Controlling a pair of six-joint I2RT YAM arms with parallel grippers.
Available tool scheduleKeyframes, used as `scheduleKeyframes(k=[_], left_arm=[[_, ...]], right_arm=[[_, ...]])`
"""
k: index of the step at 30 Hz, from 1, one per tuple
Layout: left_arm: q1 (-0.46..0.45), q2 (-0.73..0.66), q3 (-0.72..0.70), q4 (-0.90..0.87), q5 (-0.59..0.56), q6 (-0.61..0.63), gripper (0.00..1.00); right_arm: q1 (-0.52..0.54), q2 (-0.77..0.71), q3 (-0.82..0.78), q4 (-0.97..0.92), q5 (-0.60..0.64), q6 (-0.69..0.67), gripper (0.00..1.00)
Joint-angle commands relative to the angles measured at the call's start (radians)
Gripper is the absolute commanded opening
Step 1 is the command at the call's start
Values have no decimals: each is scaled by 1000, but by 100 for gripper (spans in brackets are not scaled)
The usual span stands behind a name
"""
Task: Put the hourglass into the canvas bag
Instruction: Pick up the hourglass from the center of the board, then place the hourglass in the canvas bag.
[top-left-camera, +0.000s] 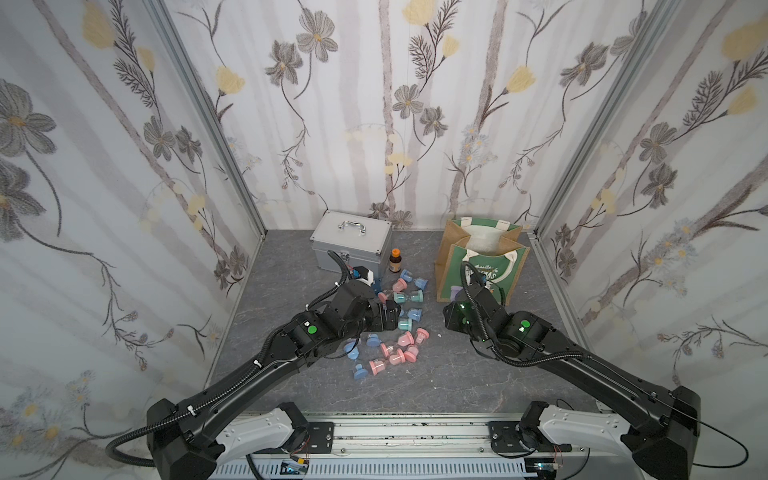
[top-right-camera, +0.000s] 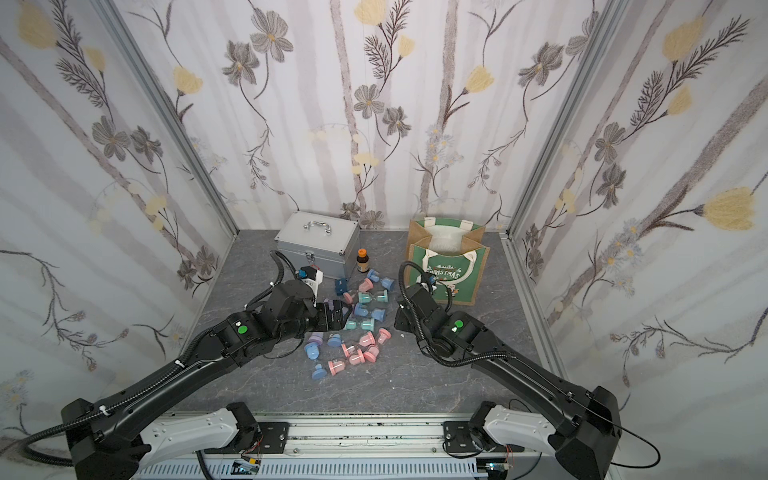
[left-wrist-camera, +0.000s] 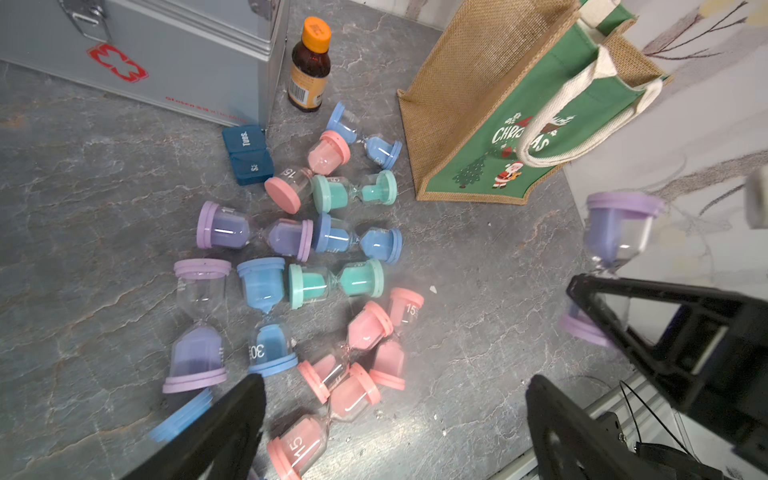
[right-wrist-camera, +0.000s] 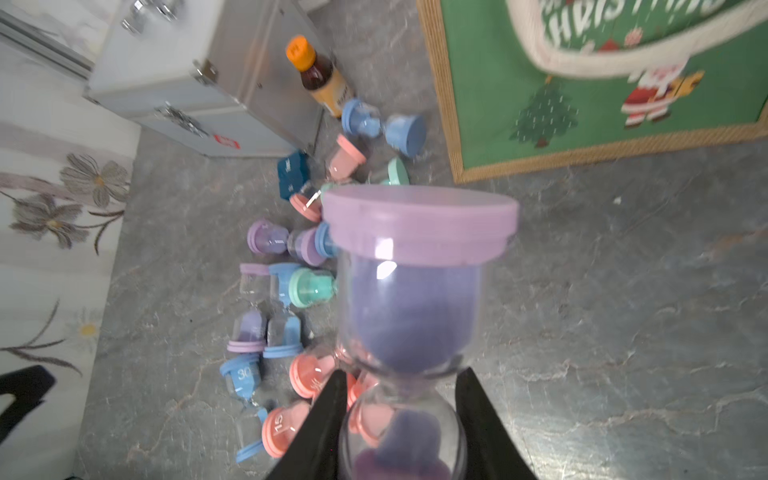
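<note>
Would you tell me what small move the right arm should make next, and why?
Probably lift the right gripper straight up. Its jaws are shut on the neck of the purple hourglass, but it sits in front of the green front panel of the canvas bag, apparently below its open top. Rising first should clear the rim before moving over.

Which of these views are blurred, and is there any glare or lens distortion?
Right wrist view: the bag and case are motion-smeared, and the purple hourglass shows white glare on its glass. Left wrist view: the lying hourglasses are crisp, while the purple one at the edge is smeared. Both top views: the wall rails splay outward, a wide-lens effect, and the light is soft and even.
</note>
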Motion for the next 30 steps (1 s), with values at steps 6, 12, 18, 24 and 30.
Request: scheduleKeyframes(k=[6,12,18,24,30], left_arm=[[0,90,71,127,14,29,100],[0,147,124,167,19,47,100],[0,210,172,192,20,57,100],[-1,254,199,214,10,60,100],[0,288,217,226,13,53,100]], right_arm=[[-219,61,246,17,100,-242,22],[-347,186,383,54,109,-307,23],[-448,332,477,81,90,-330,23],[-513,460,544,91,33,-335,24],[-531,582,596,107,-22,-338,24]])
